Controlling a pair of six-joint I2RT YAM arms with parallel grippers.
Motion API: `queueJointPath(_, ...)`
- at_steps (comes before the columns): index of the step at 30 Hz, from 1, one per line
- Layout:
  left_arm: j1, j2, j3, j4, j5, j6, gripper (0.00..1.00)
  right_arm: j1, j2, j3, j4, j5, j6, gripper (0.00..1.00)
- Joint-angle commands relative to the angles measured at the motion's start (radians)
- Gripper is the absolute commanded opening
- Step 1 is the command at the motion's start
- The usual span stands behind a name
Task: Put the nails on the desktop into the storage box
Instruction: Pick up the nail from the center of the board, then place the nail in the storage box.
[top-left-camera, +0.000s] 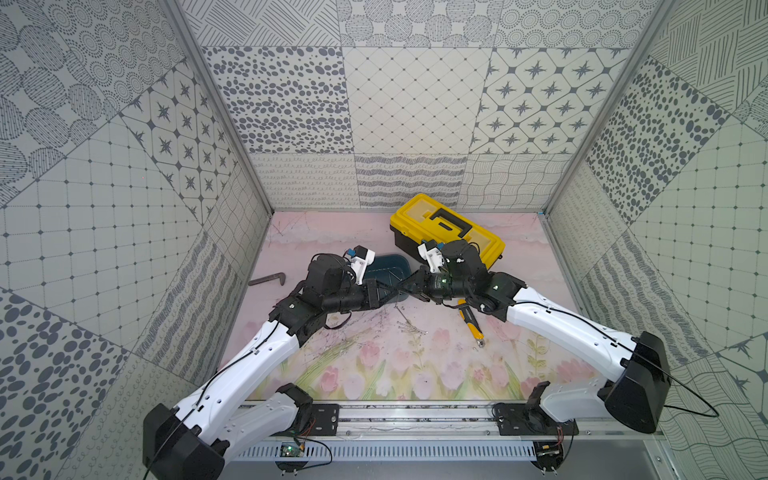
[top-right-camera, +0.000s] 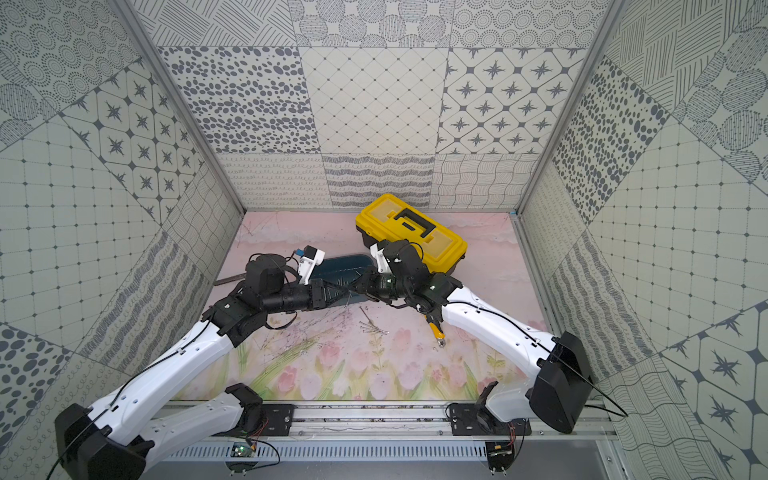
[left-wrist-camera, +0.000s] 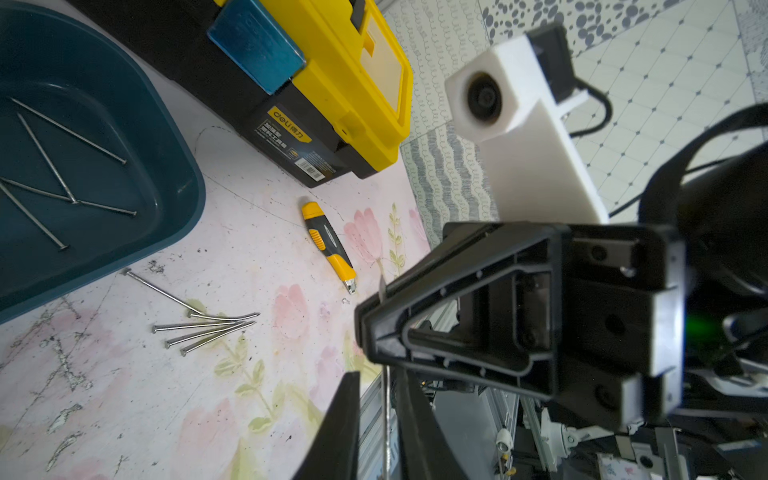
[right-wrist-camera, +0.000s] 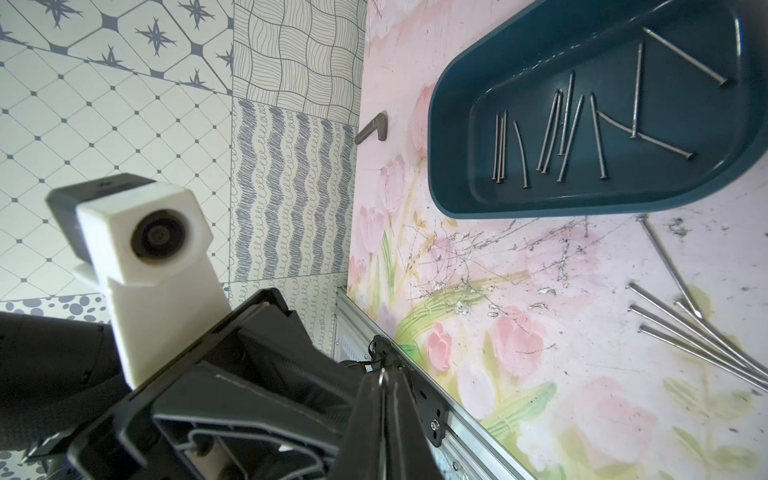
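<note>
Right now the right gripper (right-wrist-camera: 384, 379) is clamped on a single nail (left-wrist-camera: 387, 432), which also runs between the narrowly parted fingers of the left gripper (left-wrist-camera: 377, 386). Most nails (right-wrist-camera: 547, 133) lie in the storage box (right-wrist-camera: 449, 137). A few loose nails (left-wrist-camera: 203, 325) sit on the desktop (left-wrist-camera: 124, 395) just beside it.

Bright, even white light fills both top views; the white-and-black robot arms (top-left-camera: 257, 353) cast faint, soft shadows on the pale pink tulip-printed surface (top-left-camera: 415, 374). Both wrist views bend lines near their edges; the thin grey metal nails (left-wrist-camera: 199, 326) look sharp, the near white plastic camera housing (right-wrist-camera: 141, 245) soft; a dull sheen lies on the dark teal plastic storage box (right-wrist-camera: 451, 166).
</note>
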Motion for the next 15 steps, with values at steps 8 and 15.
queueJointPath(8,0.118,-0.171,0.085,-0.253,-0.093,0.036,0.83,-0.032,0.247,0.32,-0.276,0.048,-0.29,0.0)
queueJointPath(15,0.131,-0.272,0.124,-0.495,-0.27,0.044,1.0,-0.037,0.505,0.628,-0.483,0.121,-0.445,0.0)
